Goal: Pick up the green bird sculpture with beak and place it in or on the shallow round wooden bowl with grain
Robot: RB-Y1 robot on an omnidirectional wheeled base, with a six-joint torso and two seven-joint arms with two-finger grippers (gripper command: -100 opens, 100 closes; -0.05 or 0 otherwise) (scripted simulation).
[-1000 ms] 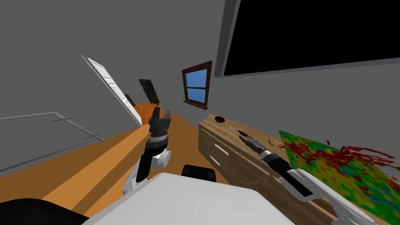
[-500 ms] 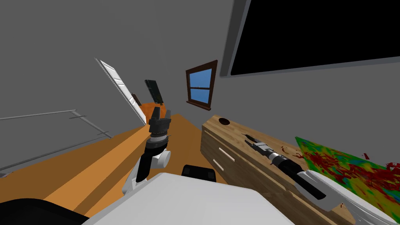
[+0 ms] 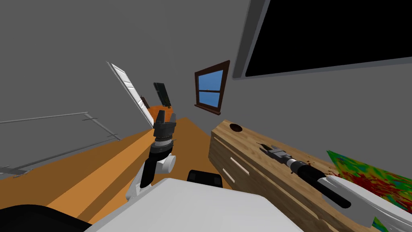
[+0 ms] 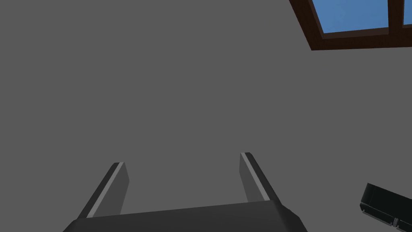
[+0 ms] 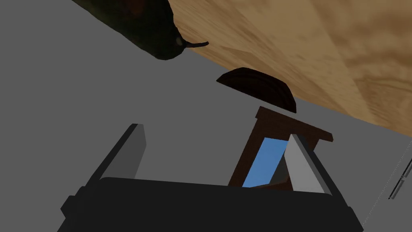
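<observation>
**While the bird lies outside the bowl, both grippers stand spread and empty**

The bowl (image 3: pixel 235 127), dark brown and shallow, sits on the far end of the dresser (image 3: pixel 241 173), close to the wall. From the head camera its hollow looks plain dark; I cannot make out anything inside it. The bird (image 5: pixel 149 28), a very dark green with a thin curved beak, rests on the dresser top, apart from the bowl and nearer the robot's right hand.

The right gripper (image 3: pixel 262 145) reaches out low over the dresser and points toward the bowl. Its two fingers are set wide apart with nothing between them. In its wrist view the bird lies off to one side of the fingers, touching neither.

The left gripper (image 3: pixel 167 114) is held up in front of the chest, over the floor and clear of the dresser. Its fingers are also wide apart and hold nothing.

Compared with a second ago, the whole scene has slid across the head view. The window (image 3: pixel 211 88) and dresser sit further over, and the colourful panel (image 3: pixel 374 181) has nearly left the edge, so the robot's whole body has turned. The left arm has kept its pose. The right gripper stays over much the same stretch of dresser top.
</observation>
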